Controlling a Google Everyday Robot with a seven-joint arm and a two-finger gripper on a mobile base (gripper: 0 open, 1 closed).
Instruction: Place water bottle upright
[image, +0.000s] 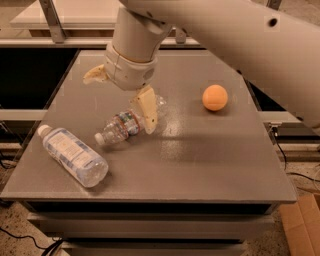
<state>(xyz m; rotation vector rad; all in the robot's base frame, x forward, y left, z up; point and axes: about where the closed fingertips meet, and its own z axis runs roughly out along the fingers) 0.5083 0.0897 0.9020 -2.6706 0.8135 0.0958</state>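
The water bottle (121, 126) is small, slim and clear, with a white cap and a red-and-green label band. It lies on its side on the grey table (200, 150), cap pointing left toward me. My gripper (118, 104) hangs over the bottle's far end, open. One tan finger (147, 111) reaches down in front of the bottle's base end; the other finger (95, 75) sticks out to the left, clear of the bottle. The bottle's base is partly hidden behind the lower finger.
A larger, fatter clear bottle (73, 155) with a pale blue-white label lies on its side near the table's front left corner. An orange ball (215, 97) sits at the right. A cardboard box (302, 225) stands on the floor at lower right.
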